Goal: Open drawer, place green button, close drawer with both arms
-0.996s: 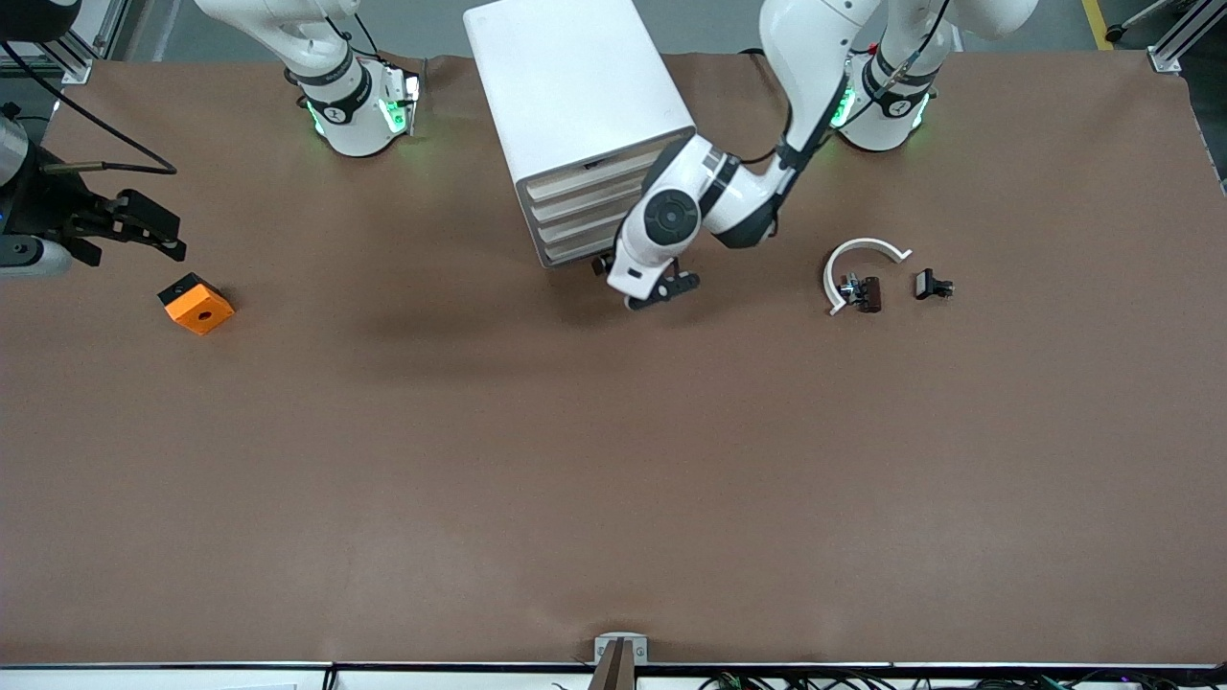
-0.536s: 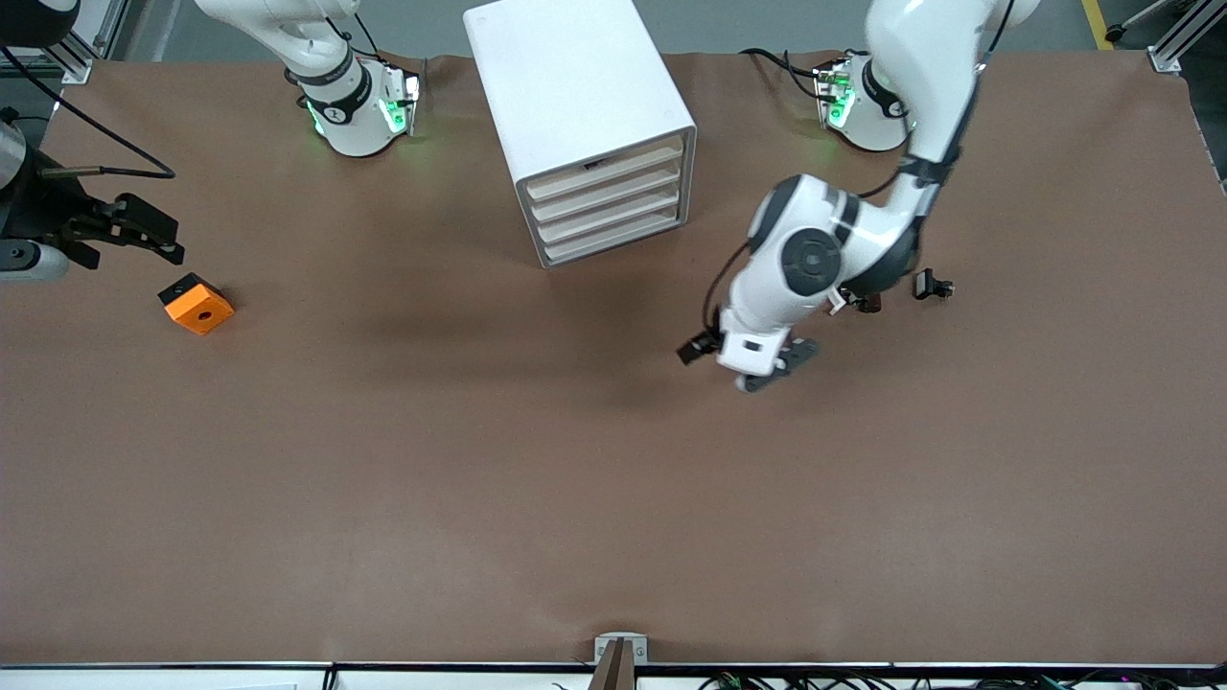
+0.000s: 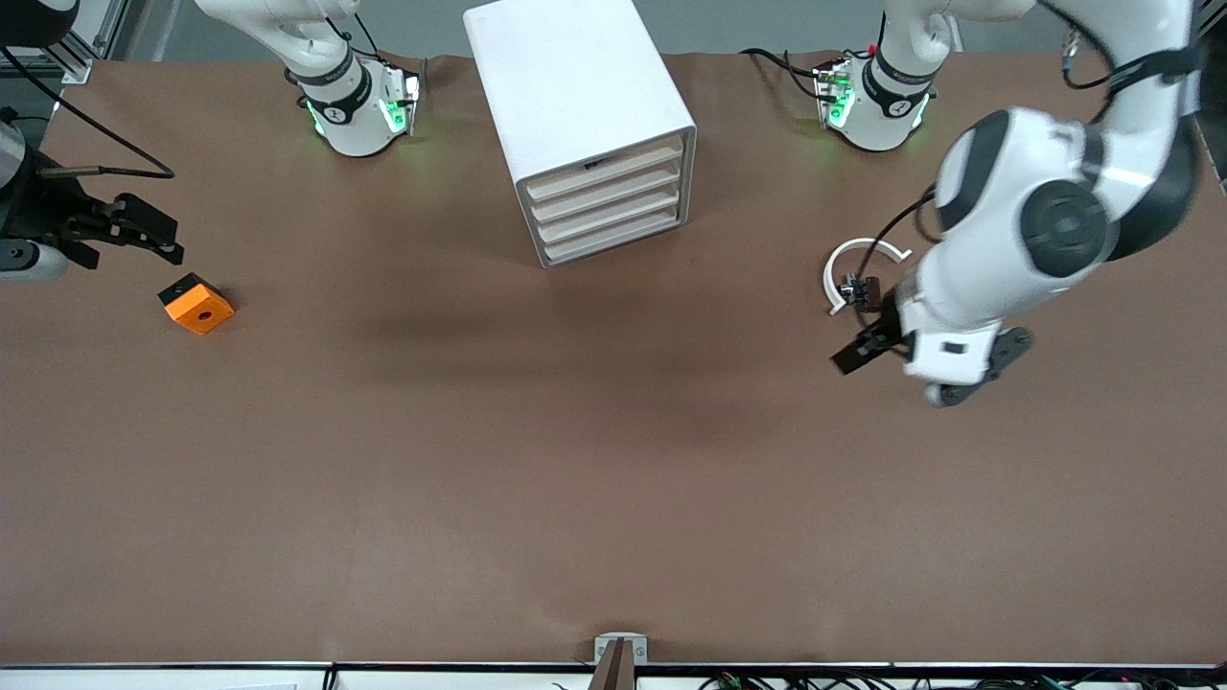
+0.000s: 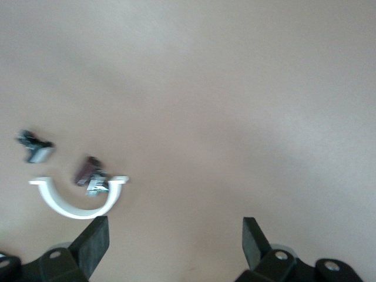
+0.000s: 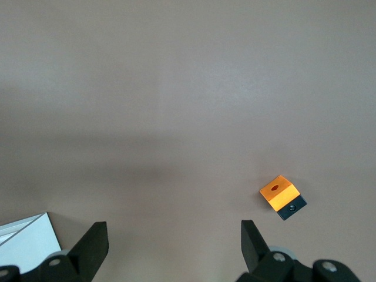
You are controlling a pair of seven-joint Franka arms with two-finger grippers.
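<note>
The white cabinet (image 3: 580,105) stands at the table's back middle, and all its cream-fronted drawers are shut. The lowest drawer (image 3: 613,241) sits flush with the others. The button shows in no view. My left gripper (image 3: 978,374) hangs open and empty over the bare table beside the clip parts. Its fingers stand wide apart in the left wrist view (image 4: 176,235). My right gripper (image 3: 144,235) is open and empty over the table at the right arm's end, beside the orange cube. Its fingers also stand wide apart in the right wrist view (image 5: 174,235).
An orange cube with a black hole (image 3: 196,305) lies at the right arm's end and shows in the right wrist view (image 5: 282,197). A white arc (image 3: 844,264) with a brown clip (image 3: 865,287) lies by my left arm. Both show in the left wrist view, the arc (image 4: 70,202) and the clip (image 4: 88,173), with a second clip part (image 4: 34,147).
My left gripper has swung up from the cabinet's lowest drawer front toward the left arm's end, to over the table by the clip parts. The right arm has barely moved.
</note>
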